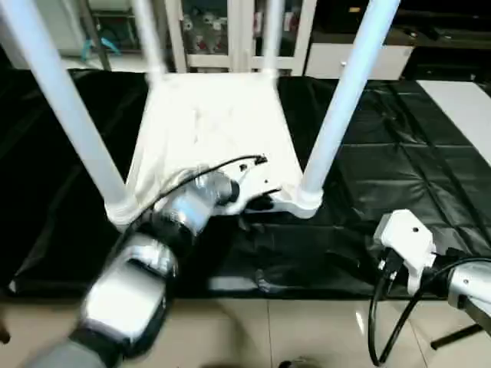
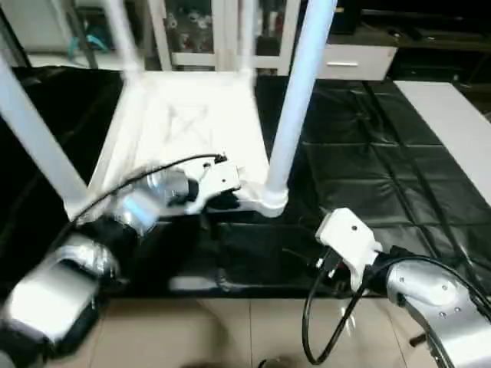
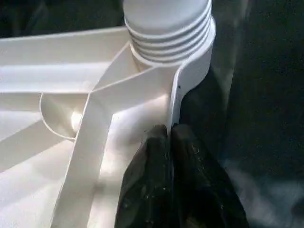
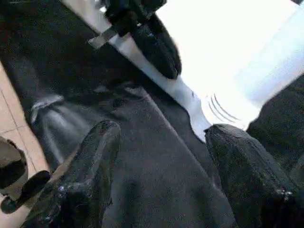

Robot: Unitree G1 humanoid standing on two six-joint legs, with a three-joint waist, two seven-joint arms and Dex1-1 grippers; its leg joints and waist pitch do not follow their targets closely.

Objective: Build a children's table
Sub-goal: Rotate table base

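White plastic table top (image 1: 207,130) sits upside down on the black sheet (image 1: 399,176), all four legs (image 1: 345,100) socketed in and pointing up. The left gripper (image 3: 170,135) is pinched onto the near rim (image 3: 173,102) right by a corner socket (image 3: 190,61), probably to steady or flip it. Over on the right, the right gripper (image 4: 161,137) hangs spread wide above the sheet, holding nothing, looks ready to help.

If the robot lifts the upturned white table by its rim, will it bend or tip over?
The table probably stays stiff: ribs cross its underside. It looks like light, hollow plastic. It might tip, since the left pincer pinches the rim beside one corner and the tall legs stand high.
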